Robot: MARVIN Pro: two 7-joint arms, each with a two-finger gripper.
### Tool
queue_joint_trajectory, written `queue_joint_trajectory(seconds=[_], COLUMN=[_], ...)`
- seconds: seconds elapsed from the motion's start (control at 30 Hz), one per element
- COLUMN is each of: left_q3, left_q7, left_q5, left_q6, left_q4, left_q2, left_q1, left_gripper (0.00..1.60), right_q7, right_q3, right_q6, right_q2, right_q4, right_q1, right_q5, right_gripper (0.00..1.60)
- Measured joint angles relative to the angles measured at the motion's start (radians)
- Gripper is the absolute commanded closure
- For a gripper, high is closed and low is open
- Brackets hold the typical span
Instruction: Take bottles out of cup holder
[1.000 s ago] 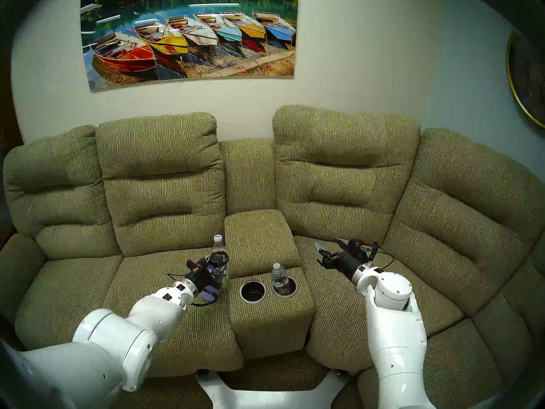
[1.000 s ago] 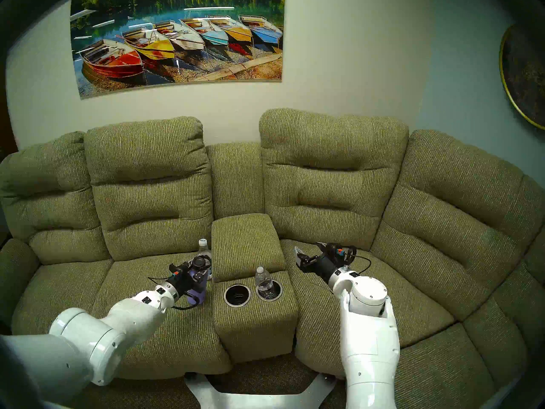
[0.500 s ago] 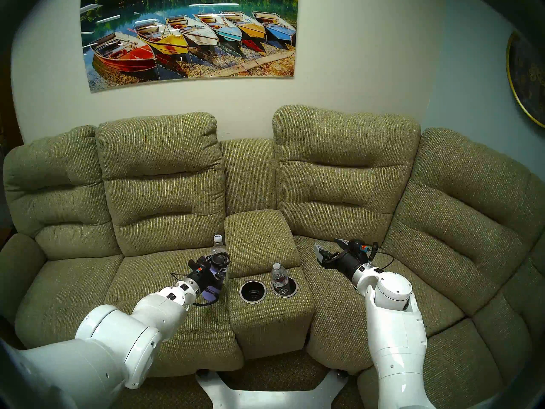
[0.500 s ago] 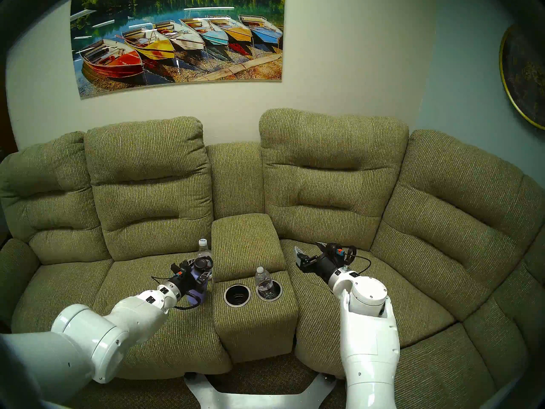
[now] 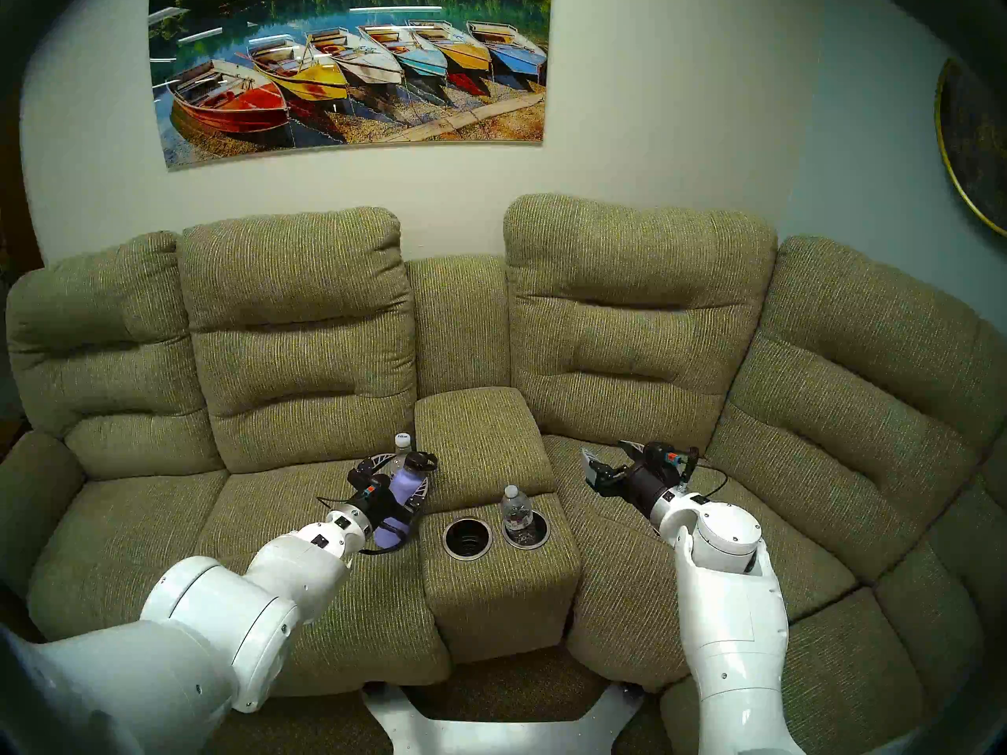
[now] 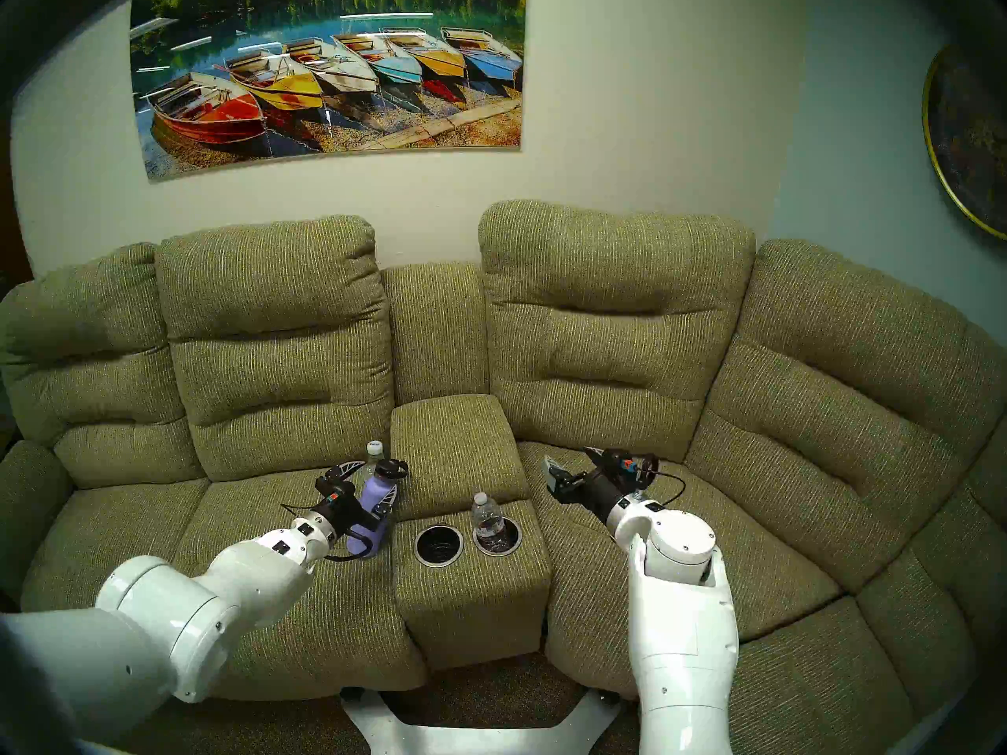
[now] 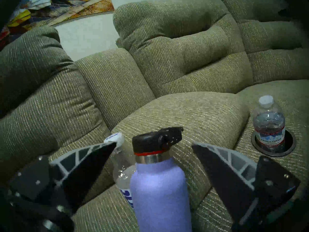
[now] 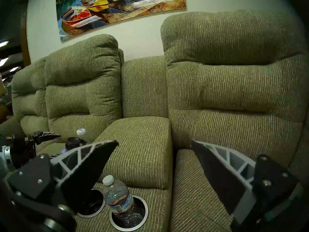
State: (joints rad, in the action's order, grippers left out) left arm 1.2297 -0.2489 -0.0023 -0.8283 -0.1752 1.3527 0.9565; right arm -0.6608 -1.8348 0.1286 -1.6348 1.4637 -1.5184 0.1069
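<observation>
The lavender flask (image 5: 400, 506) stands on the sofa seat (image 5: 283, 525) just beside the console (image 5: 501, 579), tipped a little against the taller clear bottle (image 5: 402, 448) at its 12 o'clock, probably set there to clear the wells. The left gripper (image 7: 153, 145) flanks it with both fingers spread wide and a visible gap on either side, gripping nothing. Half a second ago those fingers were clamped on the flask; now they have sprung apart and the flask rests on its own (its lean looks chancy on soft fabric).

The cup holder (image 5: 467, 540) shows its left well empty, while at its 3 o'clock the small clear bottle (image 5: 516, 511) sits in the right well (image 5: 539, 536), unchanged from the earlier frames. The right gripper (image 8: 154, 143) hangs over the seat at that bottle's 2 o'clock, fingers fully apart and empty, exactly where it was, presumably waiting its turn.
</observation>
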Motion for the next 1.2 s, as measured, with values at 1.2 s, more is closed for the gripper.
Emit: queue_joint_trajectory(seconds=[1.2], left_q3=[0.214], left_q7=[-0.664], left_q5=[-0.501], left_q6=[0.157], left_q4=[-0.432], left_q2=[-0.075], left_q1=[0.181], left_gripper=[0.0], right_q7=[-0.041], right_q3=[0.105], right_q6=[-0.002], right_q2=[0.0], right_q4=[-0.136], right_q1=[0.021], right_q5=[0.058], right_gripper=[0.0])
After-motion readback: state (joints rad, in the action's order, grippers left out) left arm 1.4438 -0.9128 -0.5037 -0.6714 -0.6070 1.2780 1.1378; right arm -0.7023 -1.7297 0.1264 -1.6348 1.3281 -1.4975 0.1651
